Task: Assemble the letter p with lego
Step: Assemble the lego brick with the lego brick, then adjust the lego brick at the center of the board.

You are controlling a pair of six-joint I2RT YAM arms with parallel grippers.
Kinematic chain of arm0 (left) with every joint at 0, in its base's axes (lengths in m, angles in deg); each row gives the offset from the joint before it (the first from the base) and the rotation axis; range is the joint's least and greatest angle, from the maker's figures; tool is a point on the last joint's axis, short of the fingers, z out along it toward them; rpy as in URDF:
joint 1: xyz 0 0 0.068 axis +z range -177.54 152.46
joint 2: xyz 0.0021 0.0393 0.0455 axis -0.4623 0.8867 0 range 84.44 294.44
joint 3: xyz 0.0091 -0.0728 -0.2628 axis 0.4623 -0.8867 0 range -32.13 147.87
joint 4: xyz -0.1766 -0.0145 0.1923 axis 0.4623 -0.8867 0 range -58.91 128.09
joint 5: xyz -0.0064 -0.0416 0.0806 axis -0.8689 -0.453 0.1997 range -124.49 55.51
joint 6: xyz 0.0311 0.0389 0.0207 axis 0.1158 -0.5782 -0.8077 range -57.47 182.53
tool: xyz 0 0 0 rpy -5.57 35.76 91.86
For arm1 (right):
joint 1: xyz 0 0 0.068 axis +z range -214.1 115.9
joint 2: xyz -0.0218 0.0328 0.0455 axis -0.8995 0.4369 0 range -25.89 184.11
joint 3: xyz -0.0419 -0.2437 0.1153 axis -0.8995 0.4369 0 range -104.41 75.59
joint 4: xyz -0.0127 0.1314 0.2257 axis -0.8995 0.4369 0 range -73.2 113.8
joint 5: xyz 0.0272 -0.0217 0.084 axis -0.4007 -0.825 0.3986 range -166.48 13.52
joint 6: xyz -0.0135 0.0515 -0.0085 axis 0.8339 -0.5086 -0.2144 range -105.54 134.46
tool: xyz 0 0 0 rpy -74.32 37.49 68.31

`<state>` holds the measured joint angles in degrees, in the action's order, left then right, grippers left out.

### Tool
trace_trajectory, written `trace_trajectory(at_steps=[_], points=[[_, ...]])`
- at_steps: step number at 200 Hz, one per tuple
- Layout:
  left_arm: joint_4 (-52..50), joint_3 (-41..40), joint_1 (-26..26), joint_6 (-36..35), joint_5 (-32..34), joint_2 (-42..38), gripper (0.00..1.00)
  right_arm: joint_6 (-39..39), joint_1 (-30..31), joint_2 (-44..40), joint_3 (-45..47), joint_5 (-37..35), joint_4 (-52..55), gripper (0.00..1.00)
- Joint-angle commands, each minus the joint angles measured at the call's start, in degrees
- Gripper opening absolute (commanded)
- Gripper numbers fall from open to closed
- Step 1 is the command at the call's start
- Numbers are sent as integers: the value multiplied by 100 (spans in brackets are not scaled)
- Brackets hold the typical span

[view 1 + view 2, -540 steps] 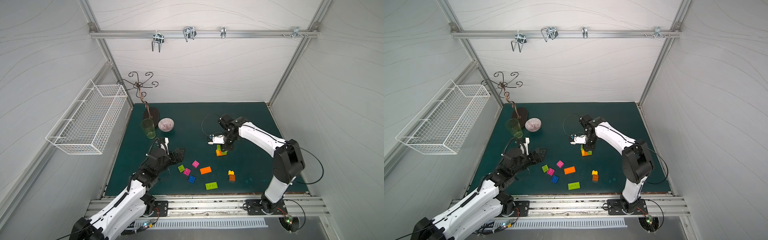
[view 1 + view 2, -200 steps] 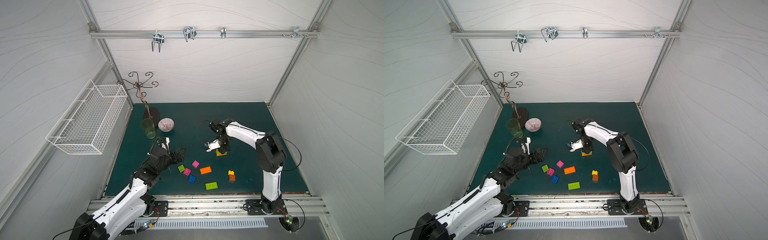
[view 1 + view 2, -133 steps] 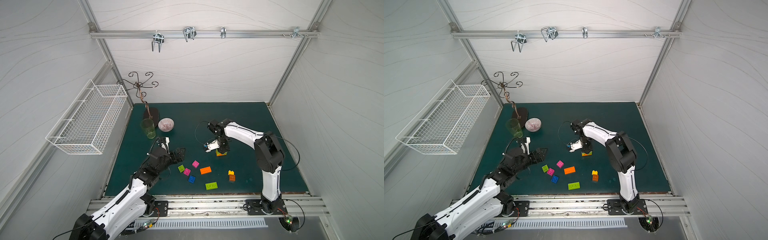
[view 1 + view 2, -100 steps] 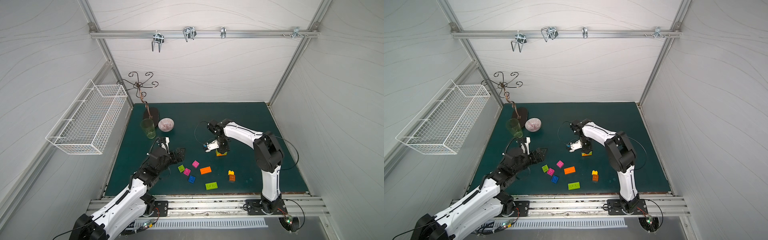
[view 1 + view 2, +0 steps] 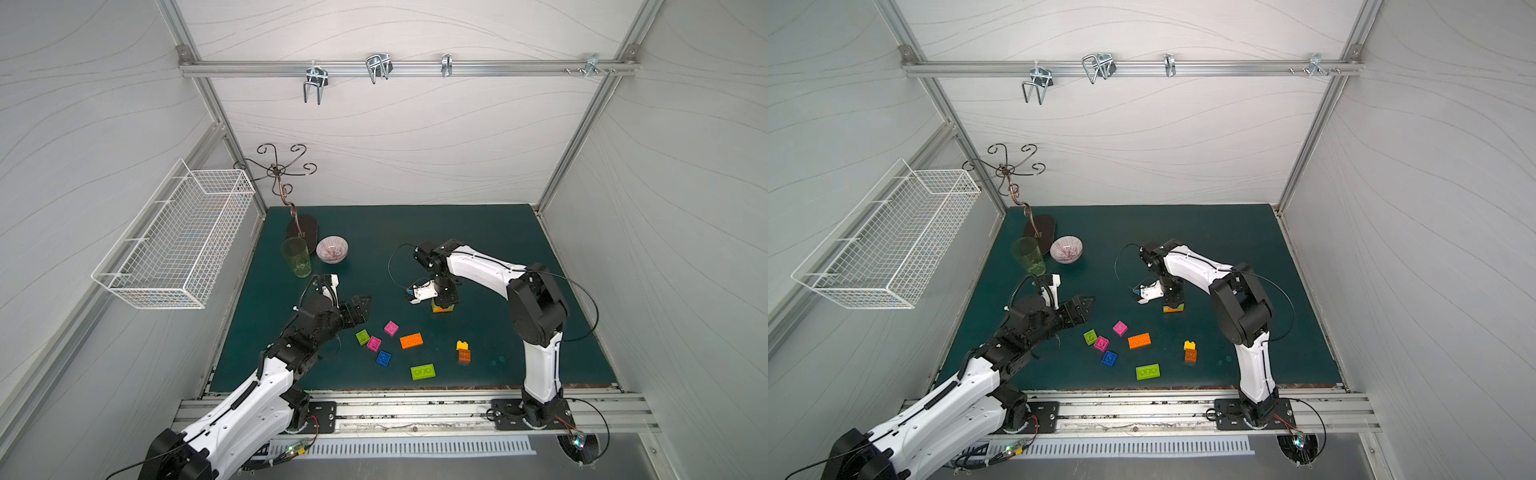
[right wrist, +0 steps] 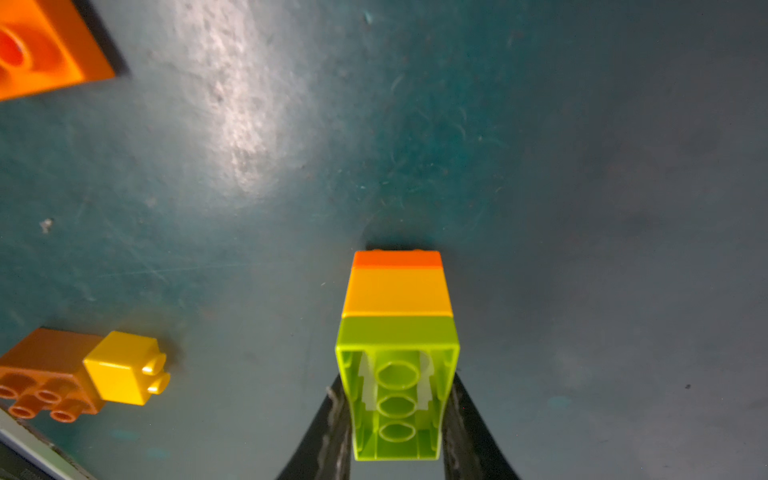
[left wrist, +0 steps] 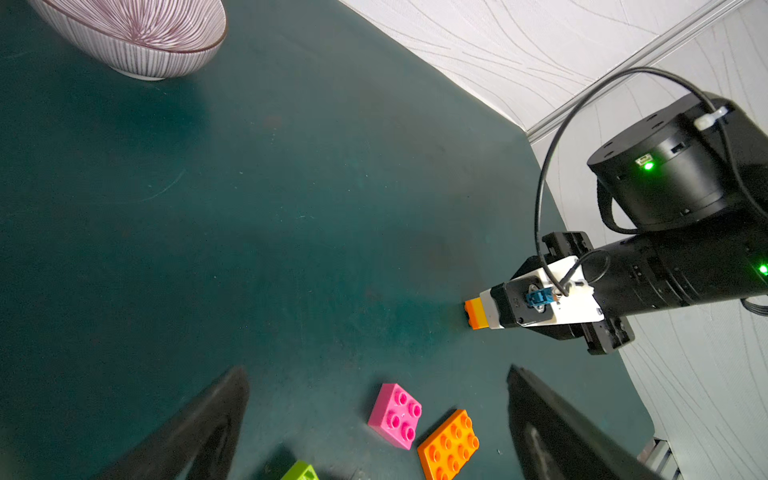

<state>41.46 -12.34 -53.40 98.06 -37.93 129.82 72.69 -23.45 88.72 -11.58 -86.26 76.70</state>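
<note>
Right fingers [image 6: 332, 432] are clamped on the lime end of a three-brick lego stack [image 6: 397, 299], lime-yellow-orange, with its orange end down against the tabletop [image 6: 582, 166]. Left fingers [image 7: 199, 428] are spread wide and hold nothing. A magenta brick [image 7: 395, 415] and an orange brick [image 7: 449, 444] lie loose ahead of the gap.

Eleven lego bricks [image 5: 373, 343] show: three lime green bricks [image 5: 422, 371], three orange bricks [image 5: 411, 340], two magenta bricks [image 5: 391, 328], two yellow bricks [image 5: 462, 345], one blue brick [image 5: 383, 358]. One bowl [image 5: 331, 249], one green glass [image 5: 296, 257], one wire basket [image 5: 174, 245], one hook stand [image 5: 305, 226].
</note>
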Motion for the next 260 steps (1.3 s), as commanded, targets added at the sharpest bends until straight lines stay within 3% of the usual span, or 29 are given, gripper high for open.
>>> trace_trajectory(at_steps=[1, 17, 30, 50, 66, 80, 98, 110, 135, 174, 202, 222, 260], points=[[242, 25, 39, -117, 11, -83, 99, -173, 51, 221, 164, 489, 276, 3], [247, 20, 38, -121, 10, -89, 99, -230, 49, 182, 97, 548, 293, 22], [242, 16, 38, -125, 19, -108, 99, -297, 49, 162, 48, 556, 285, 29], [242, 16, 38, -131, 11, -105, 99, -426, 49, 44, -50, 633, 233, 32], [255, 16, 38, -125, 7, -100, 99, -484, 56, -114, -125, 731, 239, 44], [251, 16, 38, -123, -7, -91, 99, -490, 58, -239, -177, 856, 267, 47], [260, 20, 38, -124, -16, -96, 99, -536, 57, -346, -202, 883, 262, 69], [255, 20, 38, -133, -10, -111, 99, -591, 50, -386, -229, 935, 305, 72], [236, 7, 38, -143, 15, -152, 99, -1083, -85, -662, -247, 997, 167, 67], [235, -1, 38, -143, 48, -188, 99, -1914, -346, -1378, 116, 1669, -185, 36], [232, -2, 38, -143, 39, -199, 99, -2107, -368, -1275, 195, 1896, -189, 14], [218, -2, 38, -151, 62, -206, 99, -2255, -381, -979, 118, 1804, -18, 6], [223, -10, 38, -149, 89, -206, 99, -2529, -317, -641, 251, 1423, -83, 4]])
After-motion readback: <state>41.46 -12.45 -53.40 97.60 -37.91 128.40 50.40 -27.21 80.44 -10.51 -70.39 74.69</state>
